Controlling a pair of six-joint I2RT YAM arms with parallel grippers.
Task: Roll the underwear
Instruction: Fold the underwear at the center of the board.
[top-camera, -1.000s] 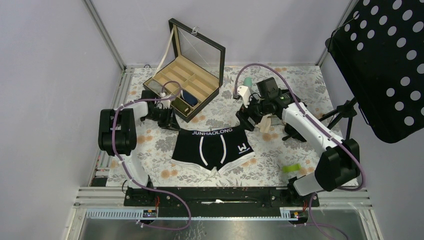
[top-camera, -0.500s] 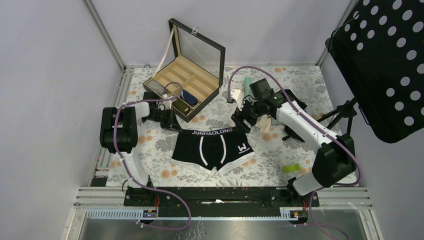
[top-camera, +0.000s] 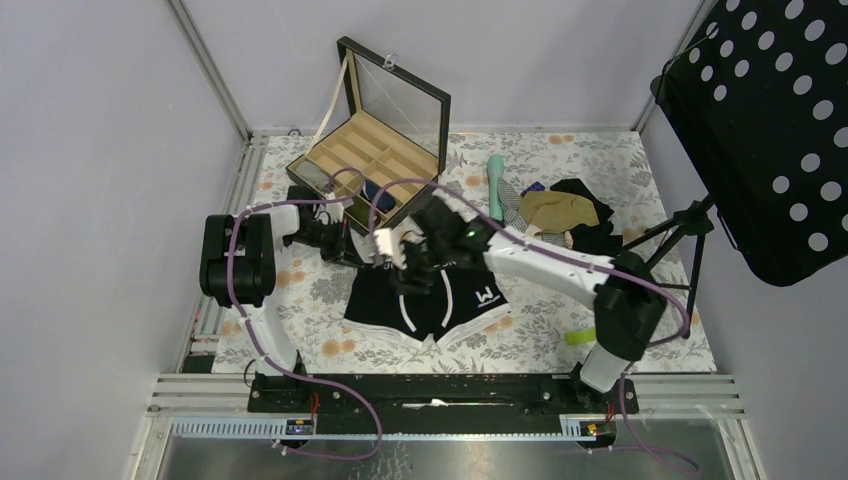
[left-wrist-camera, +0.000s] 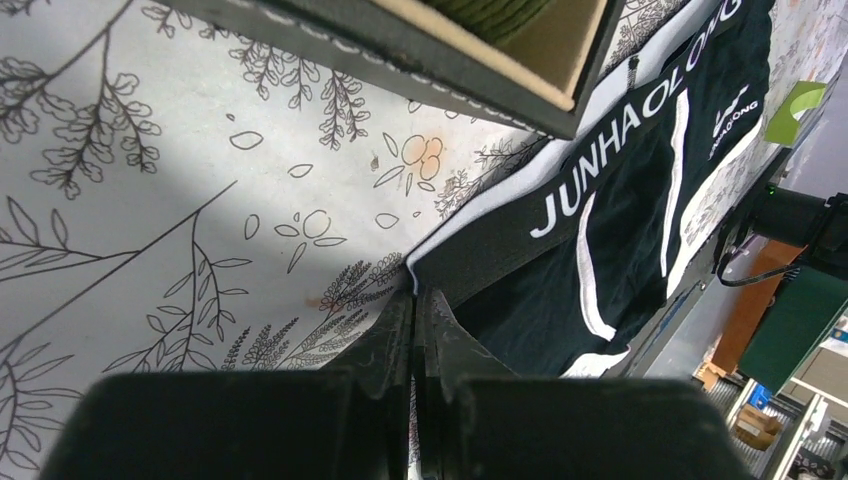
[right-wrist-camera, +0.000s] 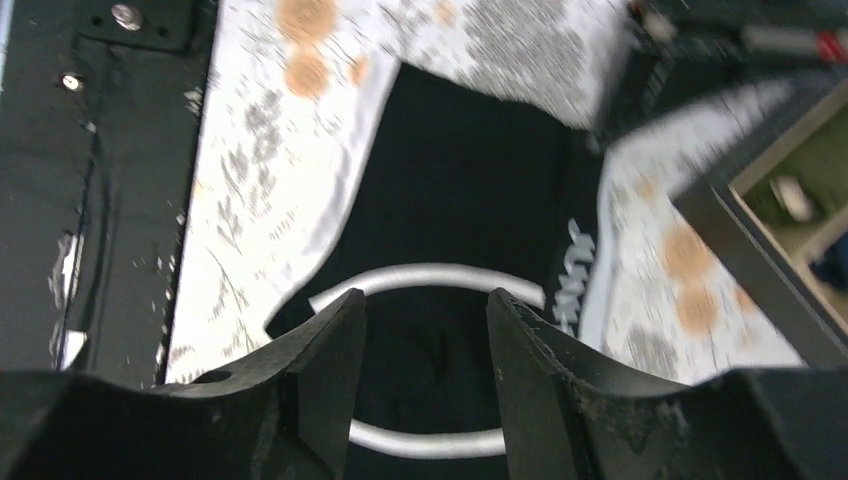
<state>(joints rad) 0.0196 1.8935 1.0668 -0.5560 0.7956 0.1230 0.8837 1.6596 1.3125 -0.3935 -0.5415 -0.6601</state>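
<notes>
1. Table (top-camera: 560, 320), floral covering: work surface for all the items below.

2. Compartmented wooden box (top-camera: 380, 148), lid raised, set at the far left; judged to be the destination for rolled garments.

3. The underwear (top-camera: 470, 300): laid flat at centre, waistband towards the box and legs towards the arm bases. It is spread out so that a roll can be started, and no roll is yet formed.

4. Spare garments (top-camera: 560, 215), heaped at the far right, well apart.

5. Right gripper (right-wrist-camera: 425, 340): held above the dark cloth with jaws apart and nothing between them, probably poised to pinch.

6. Left gripper (left-wrist-camera: 414, 300): fingers pressed together at the waistband's left corner, which appears to be pinched, presumably to anchor that edge.

7. Green object (top-camera: 582, 337), beside the right base: unused.
</notes>
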